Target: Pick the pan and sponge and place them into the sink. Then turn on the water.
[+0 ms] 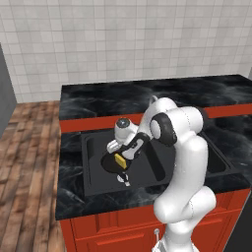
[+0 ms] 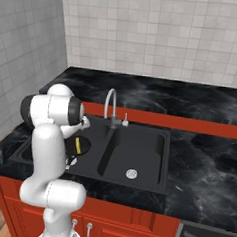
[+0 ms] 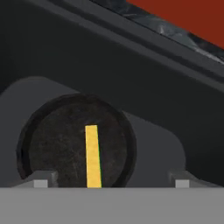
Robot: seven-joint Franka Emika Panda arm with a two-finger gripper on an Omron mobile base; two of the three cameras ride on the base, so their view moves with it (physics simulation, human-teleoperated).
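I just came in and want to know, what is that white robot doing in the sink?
The robot arm is reaching down into the black sink. The pan already lies in the left basin, and the yellow sponge stands on edge inside it. The tool hangs open just above them. No water runs from the faucet yet.

The black frying pan (image 3: 76,142) lies in the dark sink (image 3: 144,83), the yellow sponge (image 3: 92,156) on edge inside it. The two fingertips (image 3: 40,183) stand wide apart.
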